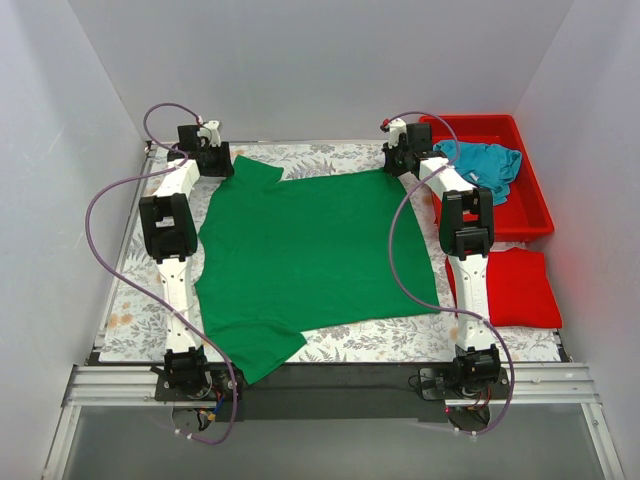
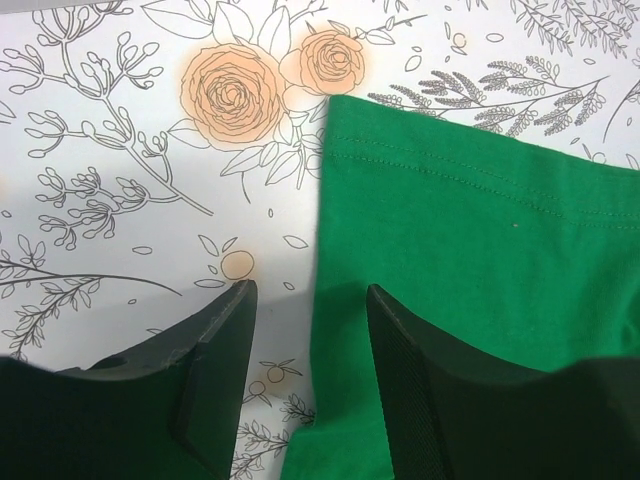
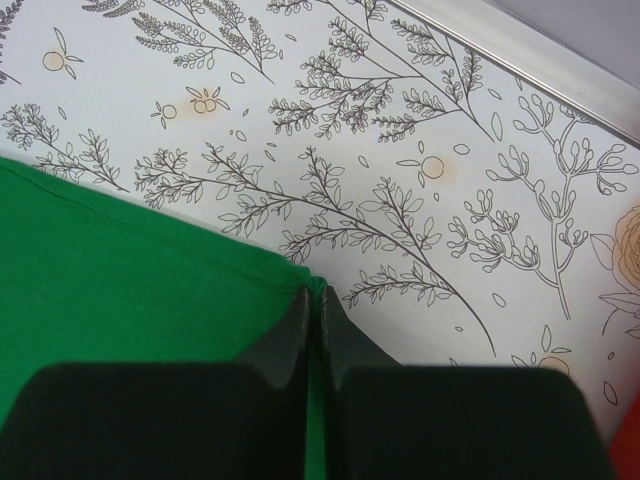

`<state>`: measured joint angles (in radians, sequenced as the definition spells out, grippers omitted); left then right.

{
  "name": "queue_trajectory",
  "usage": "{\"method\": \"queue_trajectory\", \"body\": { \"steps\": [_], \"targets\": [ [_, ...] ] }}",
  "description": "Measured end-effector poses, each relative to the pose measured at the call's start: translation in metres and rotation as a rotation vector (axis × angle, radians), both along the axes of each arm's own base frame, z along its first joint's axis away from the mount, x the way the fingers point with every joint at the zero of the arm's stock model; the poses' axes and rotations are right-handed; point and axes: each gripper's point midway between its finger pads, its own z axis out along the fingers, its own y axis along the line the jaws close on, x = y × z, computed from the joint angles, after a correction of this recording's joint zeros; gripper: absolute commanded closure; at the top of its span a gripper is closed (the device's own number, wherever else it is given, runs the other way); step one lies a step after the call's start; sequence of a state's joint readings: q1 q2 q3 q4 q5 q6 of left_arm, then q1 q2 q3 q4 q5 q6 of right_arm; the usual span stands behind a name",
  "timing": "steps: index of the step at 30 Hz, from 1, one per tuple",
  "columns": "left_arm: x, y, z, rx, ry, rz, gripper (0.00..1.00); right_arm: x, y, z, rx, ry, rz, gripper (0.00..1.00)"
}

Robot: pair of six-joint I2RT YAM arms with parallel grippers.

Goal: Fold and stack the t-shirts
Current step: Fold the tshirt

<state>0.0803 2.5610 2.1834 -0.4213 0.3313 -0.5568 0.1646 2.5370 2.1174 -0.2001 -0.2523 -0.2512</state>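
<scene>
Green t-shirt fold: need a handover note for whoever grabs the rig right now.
Left gripper: open, jaws astride the far left sleeve edge of the bright green fabric t-shirt, no grip yet.
Right gripper: shut on its far right corner.
Green shirt lies spread flat on the floral table; crumpled teal blue fabric t-shirt sits in the red plastic tub.
Done: neither shirt folded. Left: fold both, stack.

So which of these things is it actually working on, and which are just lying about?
Part of the job:
- green t-shirt, spread flat on the table
- teal t-shirt, crumpled in the tub

Just lying about:
- red tub
- floral table cover
- red folded cloth near the tub; it may be a shirt too, but I cannot tell
</scene>
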Motion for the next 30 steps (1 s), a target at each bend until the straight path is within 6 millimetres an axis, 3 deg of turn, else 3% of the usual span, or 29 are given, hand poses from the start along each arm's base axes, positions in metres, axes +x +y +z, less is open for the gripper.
{"method": "queue_trajectory", "body": {
  "steps": [8, 15, 20, 27, 30],
  "targets": [
    [-0.002, -0.014, -0.001, -0.010, -0.003, -0.041, 0.60, 0.000, 0.001, 0.000, -0.006, -0.006, 0.013, 0.99],
    [-0.001, -0.031, -0.002, -0.018, 0.008, -0.065, 0.80, 0.000, 0.001, 0.000, -0.009, -0.009, 0.021, 0.99],
    [0.002, -0.034, -0.002, -0.028, 0.010, -0.058, 1.00, 0.000, 0.001, 0.000, -0.015, -0.015, 0.032, 0.99],
    [0.002, -0.034, 0.000, -0.035, 0.006, -0.052, 1.00, -0.002, 0.001, 0.002, -0.018, -0.021, 0.051, 0.99],
    [-0.009, -0.035, 0.004, -0.048, 0.014, -0.048, 1.00, -0.006, 0.001, 0.008, -0.001, -0.020, 0.063, 0.99]
  ]
}}
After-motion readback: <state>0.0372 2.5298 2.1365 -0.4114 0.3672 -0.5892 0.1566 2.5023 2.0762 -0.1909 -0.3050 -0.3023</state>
